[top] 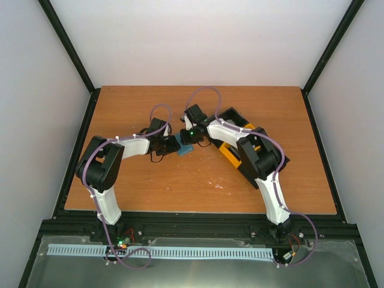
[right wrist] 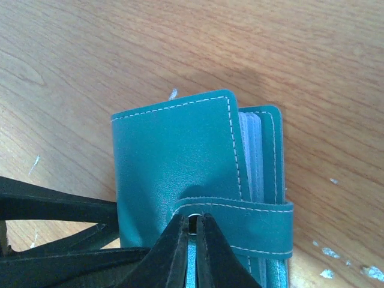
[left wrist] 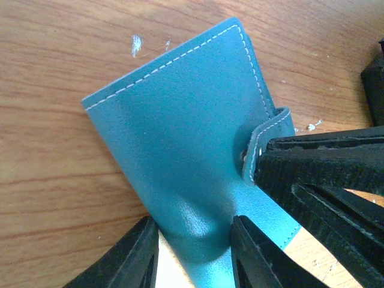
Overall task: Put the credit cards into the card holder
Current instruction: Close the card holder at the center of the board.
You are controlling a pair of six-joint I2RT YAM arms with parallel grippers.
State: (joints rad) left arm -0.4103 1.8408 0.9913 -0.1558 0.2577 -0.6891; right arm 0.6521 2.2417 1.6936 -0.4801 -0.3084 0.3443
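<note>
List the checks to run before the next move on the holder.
1. Hold: left gripper clamps the holder by its edge: ok.
2. Pinch: right gripper shut on the tab at its snap end: ok.
3. Holder open for loading: not ok, the tab wraps across the closed flap.
4. Snap released: cannot tell.
5. Red card in view: not ok, none seen.

teal card holder (right wrist: 174, 150), folded closed, white stitching, tab (right wrist: 240, 213) across its front
</note>
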